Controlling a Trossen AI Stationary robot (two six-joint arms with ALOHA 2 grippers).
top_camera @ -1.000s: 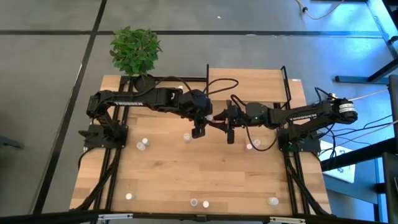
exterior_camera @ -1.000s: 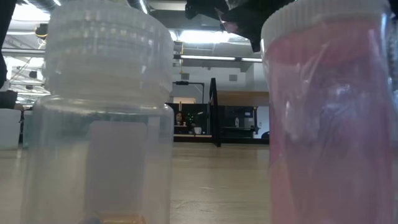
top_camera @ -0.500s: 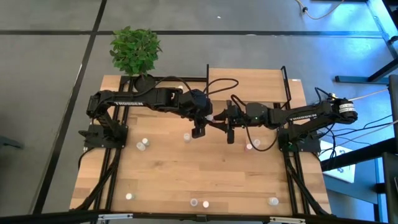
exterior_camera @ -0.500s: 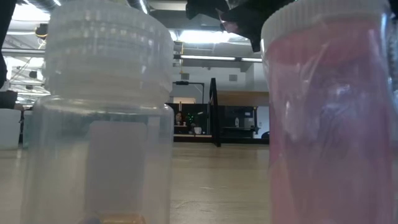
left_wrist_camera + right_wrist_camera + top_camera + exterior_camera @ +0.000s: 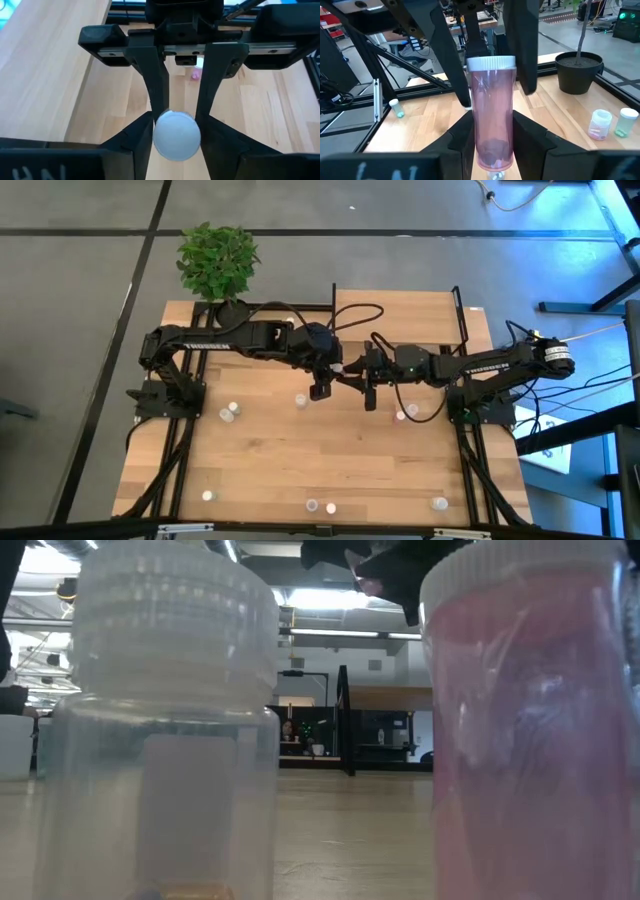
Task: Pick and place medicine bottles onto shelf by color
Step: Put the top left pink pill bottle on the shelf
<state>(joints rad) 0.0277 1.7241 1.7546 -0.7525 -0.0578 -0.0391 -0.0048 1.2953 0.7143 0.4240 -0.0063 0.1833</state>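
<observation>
A handover is in progress: the pink-tinted bottle (image 5: 492, 125) is clamped by the right hand (image 5: 492, 137) while the left hand (image 5: 176, 127), fingers around its white cap (image 5: 176, 136), is letting go of it; a clear left retreat is called for next, then carriage to the shelf (image 5: 400, 310).

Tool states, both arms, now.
Left tool: at the cap of the pink bottle; open or closed cannot be told.
Right tool: closed, holding the pink bottle.

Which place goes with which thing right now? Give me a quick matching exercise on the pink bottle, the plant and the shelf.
Things:
1. pink bottle
2. potted plant
3. shelf

Places:
A. far left corner of the table
B. held in the right gripper
C. far side of the table, to the right of the plant

Pairs: 1-B, 2-A, 3-C
</observation>
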